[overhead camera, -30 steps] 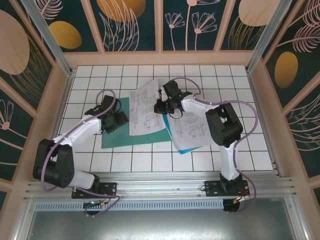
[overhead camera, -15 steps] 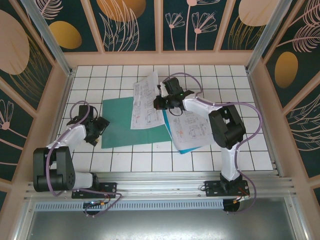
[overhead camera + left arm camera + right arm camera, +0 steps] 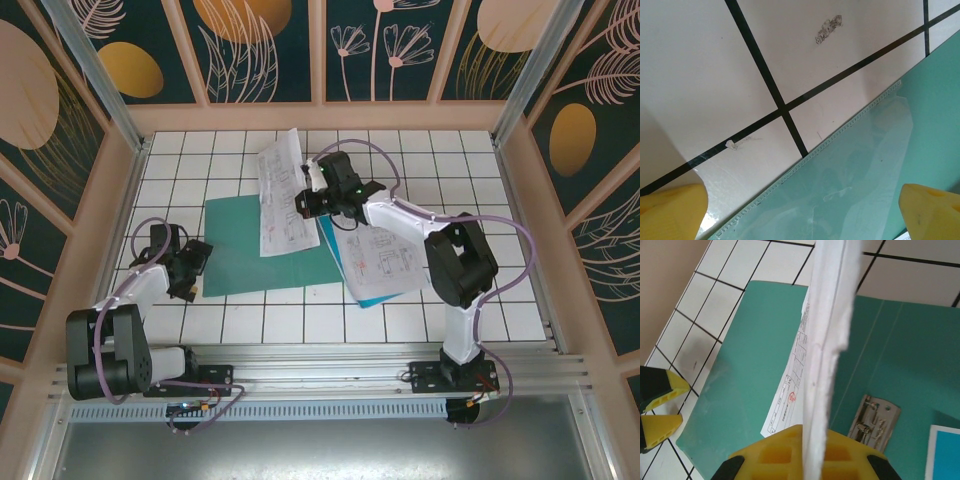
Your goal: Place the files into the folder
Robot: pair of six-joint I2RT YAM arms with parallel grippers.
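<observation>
Glossy plastic folder, matt paper files

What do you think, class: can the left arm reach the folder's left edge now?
Probably yes: the left tool is open at that edge of the folder, and the files are clear of it.

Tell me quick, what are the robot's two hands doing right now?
Left gripper: open, holding nothing, beside the green folder.
Right gripper: shut on the white paper sheets.
</observation>
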